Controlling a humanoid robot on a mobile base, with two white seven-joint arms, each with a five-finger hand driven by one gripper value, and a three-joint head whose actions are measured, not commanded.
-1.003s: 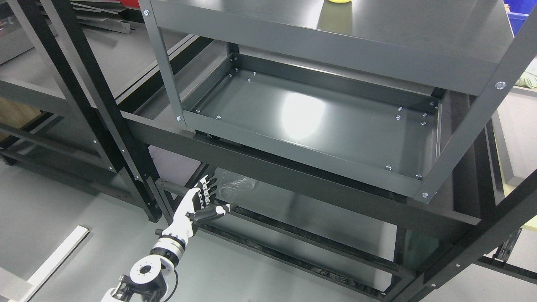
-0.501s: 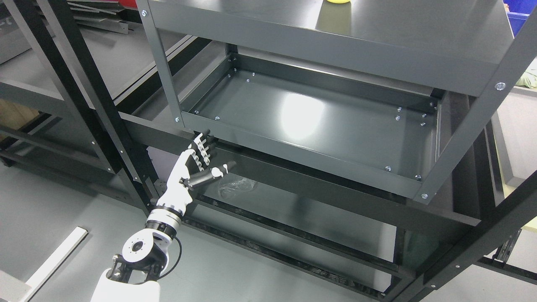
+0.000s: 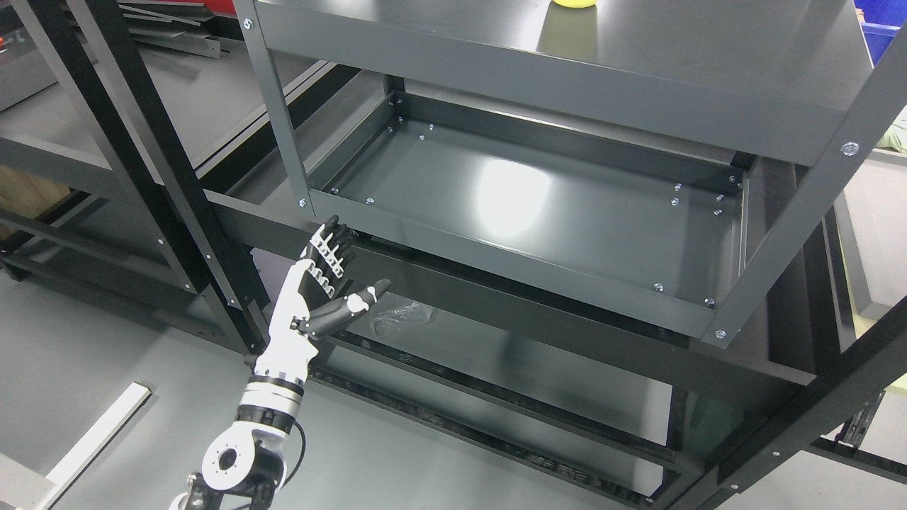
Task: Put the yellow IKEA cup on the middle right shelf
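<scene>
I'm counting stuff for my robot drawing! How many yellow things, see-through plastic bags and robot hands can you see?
Yellow things: 1, the yellow cup on the top shelf, mostly cut off
Clear plastic bags: 1, the plastic bag on a lower shelf
Robot hands: 1, the left robot hand, open
Total: 3

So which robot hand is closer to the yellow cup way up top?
Left. The left hand, open and empty, is far below and left of the yellow cup on the top shelf. The right hand isn't in view.
</scene>
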